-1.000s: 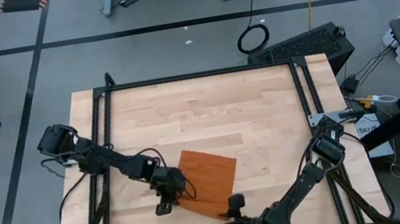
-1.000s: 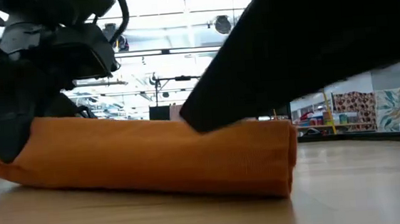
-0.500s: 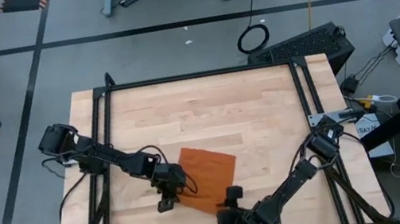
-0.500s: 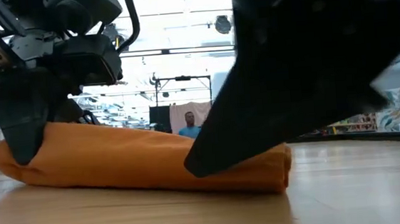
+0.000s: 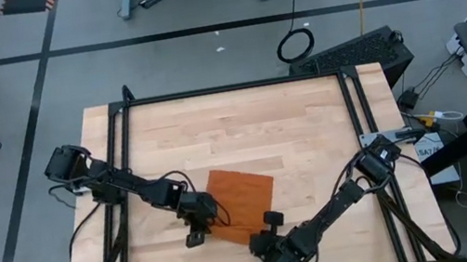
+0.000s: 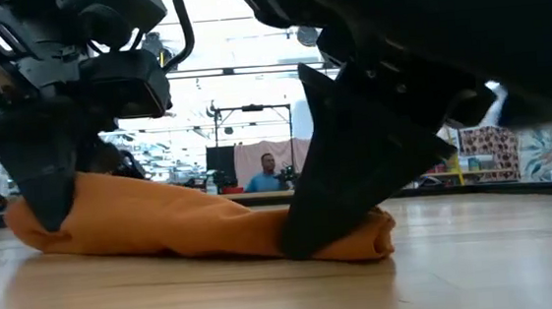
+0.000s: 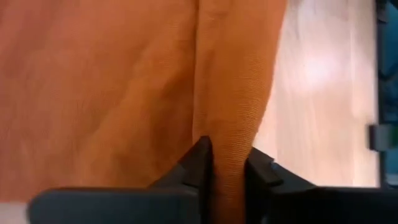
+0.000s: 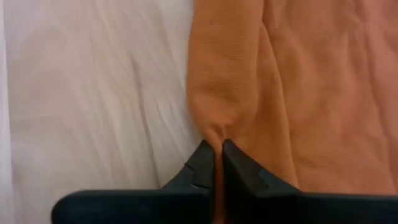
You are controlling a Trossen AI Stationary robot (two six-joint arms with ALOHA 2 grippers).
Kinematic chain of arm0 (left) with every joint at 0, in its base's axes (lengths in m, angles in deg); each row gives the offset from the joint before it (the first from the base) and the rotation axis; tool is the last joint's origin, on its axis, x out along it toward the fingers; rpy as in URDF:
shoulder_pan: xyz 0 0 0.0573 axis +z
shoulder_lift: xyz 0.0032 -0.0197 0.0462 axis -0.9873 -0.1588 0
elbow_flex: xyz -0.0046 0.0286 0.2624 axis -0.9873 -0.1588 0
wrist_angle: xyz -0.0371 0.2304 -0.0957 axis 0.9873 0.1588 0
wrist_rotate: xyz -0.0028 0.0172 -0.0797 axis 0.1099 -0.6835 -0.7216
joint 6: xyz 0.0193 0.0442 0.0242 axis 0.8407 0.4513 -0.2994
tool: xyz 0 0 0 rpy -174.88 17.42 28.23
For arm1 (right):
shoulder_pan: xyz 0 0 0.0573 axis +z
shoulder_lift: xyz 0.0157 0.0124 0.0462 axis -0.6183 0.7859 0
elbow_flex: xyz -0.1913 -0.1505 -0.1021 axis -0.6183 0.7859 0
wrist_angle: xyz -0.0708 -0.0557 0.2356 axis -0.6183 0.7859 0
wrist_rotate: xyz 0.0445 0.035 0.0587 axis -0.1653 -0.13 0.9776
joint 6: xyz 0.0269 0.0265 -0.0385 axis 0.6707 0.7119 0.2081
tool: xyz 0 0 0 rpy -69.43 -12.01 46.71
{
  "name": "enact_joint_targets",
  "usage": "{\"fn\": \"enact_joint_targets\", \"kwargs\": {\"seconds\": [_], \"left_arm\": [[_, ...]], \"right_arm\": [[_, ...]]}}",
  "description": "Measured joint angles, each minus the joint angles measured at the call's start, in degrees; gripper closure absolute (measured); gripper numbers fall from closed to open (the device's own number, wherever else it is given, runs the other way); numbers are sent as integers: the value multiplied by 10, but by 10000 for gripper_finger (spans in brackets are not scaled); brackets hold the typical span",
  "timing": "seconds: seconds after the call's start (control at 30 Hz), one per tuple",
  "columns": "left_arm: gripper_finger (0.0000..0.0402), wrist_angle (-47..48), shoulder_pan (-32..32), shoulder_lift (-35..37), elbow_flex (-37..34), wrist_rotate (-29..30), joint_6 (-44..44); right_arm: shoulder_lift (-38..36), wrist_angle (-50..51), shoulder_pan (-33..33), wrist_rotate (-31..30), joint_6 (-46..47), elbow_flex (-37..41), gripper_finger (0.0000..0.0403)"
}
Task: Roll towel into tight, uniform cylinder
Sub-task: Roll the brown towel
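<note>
With the left claw (image 7: 227, 171) and right claw (image 8: 216, 163) each pinching the towel's (image 5: 243, 200) rolled edge, uneven pulls could skew the roll.

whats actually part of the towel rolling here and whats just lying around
Part of the job:
- towel, on the table
- left gripper, pinching the rolled edge
- right gripper, shut on that edge's other end

Just lying about:
- black cable loop on the floor
- person in the room behind
</note>
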Motion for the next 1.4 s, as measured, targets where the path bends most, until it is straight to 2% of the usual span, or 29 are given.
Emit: {"fn": "enact_joint_targets", "kwargs": {"seconds": [0.23,0.33,0.47,0.6,0.7,0.83,0.93,1.03,1.27,1.4], "left_arm": [[251,12,-16,11,0,22,10],[216,58,-28,33,0,24,17],[181,135,-58,79,0,26,16],[159,139,-116,123,0,70,13],[154,118,-180,147,0,145,15],[153,70,-268,153,0,296,18],[153,34,-331,132,0,427,37],[152,13,-377,92,0,530,78],[152,-134,-387,-7,0,599,166],[152,-146,-367,-43,0,628,195]], "right_arm": [[-3,12,-21,75,44,-1,390],[-3,11,-22,84,46,-1,398],[-2,6,-22,99,52,-1,399],[-1,-2,-22,114,61,0,400],[-5,-15,-24,142,61,0,400],[-19,-16,-29,169,58,2,400],[-33,-3,-31,182,51,4,401],[-43,4,-39,204,47,4,401],[-48,-4,-66,255,34,4,401],[-49,-8,-78,276,30,3,401]]}}
